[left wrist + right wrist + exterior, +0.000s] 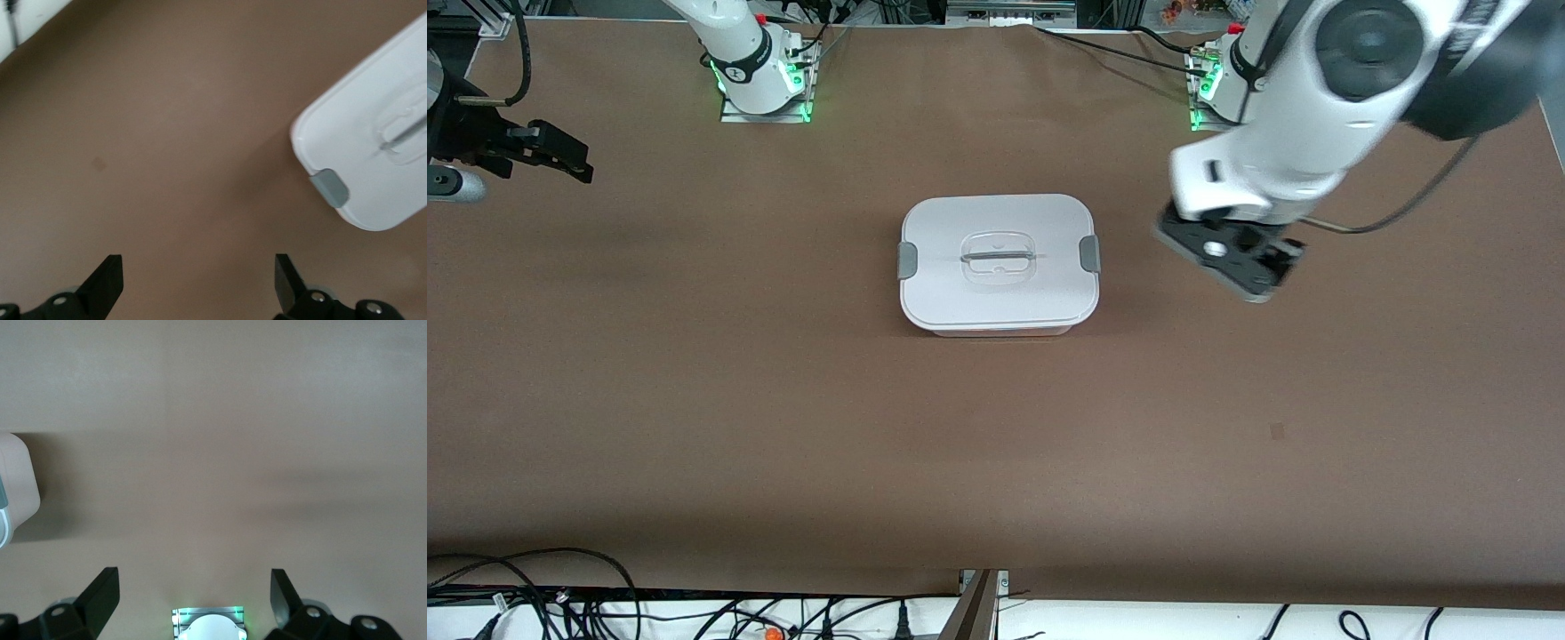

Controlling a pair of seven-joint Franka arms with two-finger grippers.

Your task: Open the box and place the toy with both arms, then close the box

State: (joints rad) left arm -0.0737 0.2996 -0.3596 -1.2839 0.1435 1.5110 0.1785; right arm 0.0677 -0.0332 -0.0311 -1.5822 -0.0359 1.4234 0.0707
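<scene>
Box lidded, both my grippers empty, toy not in any view.

Box (999, 265) sits mid-table, white lid (996, 240) on, grey clips (1089, 254) at both ends look latched. My left gripper (199, 283) hangs over bare table (783, 400) just beside the box's left-arm end, fingers spread, holding nothing. My right gripper (194, 597) waits out at the right arm's end of the table, also spread, empty. Risks, my judgement: pushing one clip w/o the other arm bracing could slide the light tub; lifting by the clear handle (997, 257) w/ one clip latched would tilt or drag the box.
</scene>
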